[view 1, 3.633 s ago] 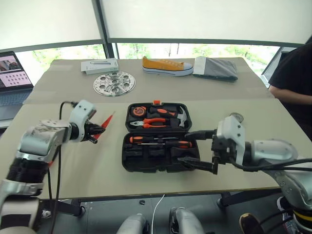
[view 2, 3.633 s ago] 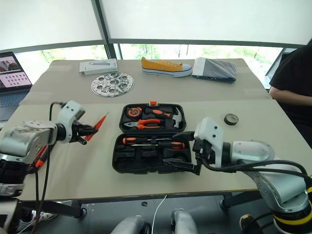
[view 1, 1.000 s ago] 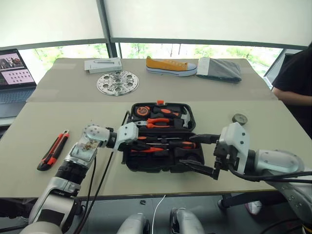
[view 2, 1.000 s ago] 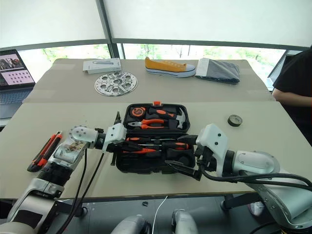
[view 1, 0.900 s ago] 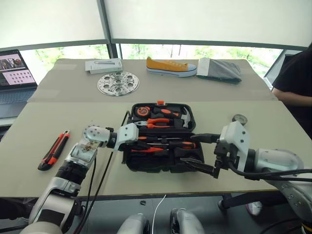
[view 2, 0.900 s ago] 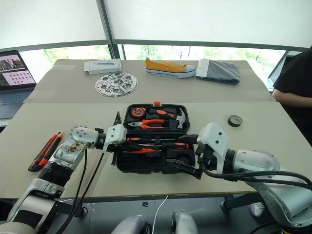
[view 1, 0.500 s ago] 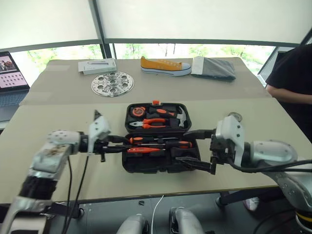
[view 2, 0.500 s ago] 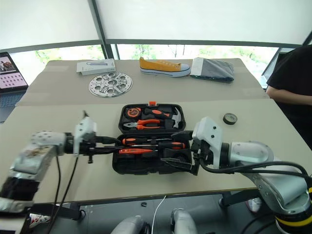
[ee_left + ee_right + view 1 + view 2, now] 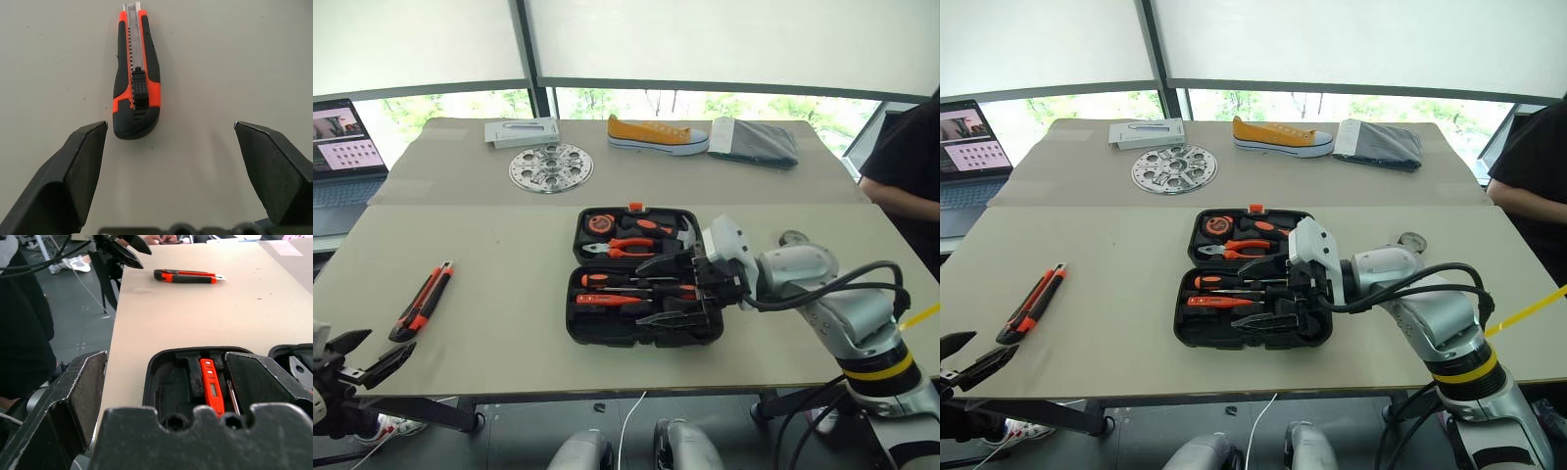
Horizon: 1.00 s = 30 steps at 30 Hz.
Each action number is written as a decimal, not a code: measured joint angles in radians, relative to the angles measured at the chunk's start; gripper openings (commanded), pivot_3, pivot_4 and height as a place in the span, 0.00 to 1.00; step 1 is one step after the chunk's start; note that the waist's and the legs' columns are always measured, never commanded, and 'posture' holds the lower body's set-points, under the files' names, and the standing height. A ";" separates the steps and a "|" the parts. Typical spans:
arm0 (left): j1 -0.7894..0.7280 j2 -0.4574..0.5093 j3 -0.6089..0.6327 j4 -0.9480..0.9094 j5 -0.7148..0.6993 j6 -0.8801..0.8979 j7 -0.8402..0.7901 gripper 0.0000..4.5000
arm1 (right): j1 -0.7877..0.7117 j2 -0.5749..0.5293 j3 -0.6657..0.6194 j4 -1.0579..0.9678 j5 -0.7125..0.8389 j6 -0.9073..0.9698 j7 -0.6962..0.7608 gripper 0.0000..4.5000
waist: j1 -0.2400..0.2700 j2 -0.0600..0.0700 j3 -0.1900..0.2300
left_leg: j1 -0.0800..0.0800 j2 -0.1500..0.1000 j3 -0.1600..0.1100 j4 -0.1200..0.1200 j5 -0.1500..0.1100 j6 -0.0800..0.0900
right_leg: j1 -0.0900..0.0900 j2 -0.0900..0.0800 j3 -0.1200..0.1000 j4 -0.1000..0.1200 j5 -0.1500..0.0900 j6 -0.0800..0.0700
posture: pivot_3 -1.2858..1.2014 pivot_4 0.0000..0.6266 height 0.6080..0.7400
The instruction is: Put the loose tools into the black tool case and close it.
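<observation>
The black tool case (image 9: 641,279) lies open on the table (image 9: 509,294), directly under my right gripper (image 9: 680,291), whose jaws stand wide apart and empty. The small orange tester screwdriver (image 9: 212,390) sits in a slot just ahead of those fingers. The utility knife (image 9: 136,78) lies loose just ahead of my left gripper (image 9: 171,134), jaws spread, not touching it.
</observation>
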<state>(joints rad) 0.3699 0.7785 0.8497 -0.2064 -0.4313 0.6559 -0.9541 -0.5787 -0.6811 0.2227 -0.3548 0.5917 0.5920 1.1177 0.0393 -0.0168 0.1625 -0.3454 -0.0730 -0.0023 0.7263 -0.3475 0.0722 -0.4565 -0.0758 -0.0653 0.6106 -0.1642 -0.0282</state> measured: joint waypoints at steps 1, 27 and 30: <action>-0.025 0.030 -0.024 0.026 0.001 -0.002 0.000 0.99 | -0.002 0.004 0.001 0.003 -0.001 0.000 0.002 1.00 | 0.001 0.000 0.000 | 0.000 0.000 0.000 0.000 0.000 0.000 | 0.000 0.000 0.000 0.000 0.000 0.000 | 0.52 0.24 1.00; -0.614 0.203 -0.560 0.347 0.009 0.080 -0.070 0.37 | 0.127 -0.063 -0.087 -0.158 0.010 0.055 -0.126 1.00 | -0.011 -0.006 0.002 | 0.005 -0.001 0.002 -0.009 0.002 -0.010 | 0.000 -0.002 -0.003 0.000 -0.002 -0.004 | 0.52 0.24 1.00; -0.733 0.208 -0.620 0.190 -0.081 0.108 -0.167 0.37 | 0.154 -0.078 -0.109 -0.184 0.024 0.073 -0.137 1.00 | -0.016 -0.007 0.002 | 0.004 -0.001 0.002 -0.006 0.001 -0.009 | -0.001 -0.001 -0.003 0.000 -0.001 -0.003 | 0.52 0.24 1.00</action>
<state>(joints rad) -0.3634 0.9861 0.2294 -0.0164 -0.5124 0.7643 -1.1212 -0.4251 -0.7594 0.1137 -0.5389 0.6153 0.6654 0.9806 0.0233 -0.0241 0.1644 -0.3414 -0.0741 0.0001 0.7203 -0.3466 0.0636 -0.4573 -0.0772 -0.0678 0.6106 -0.1656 -0.0313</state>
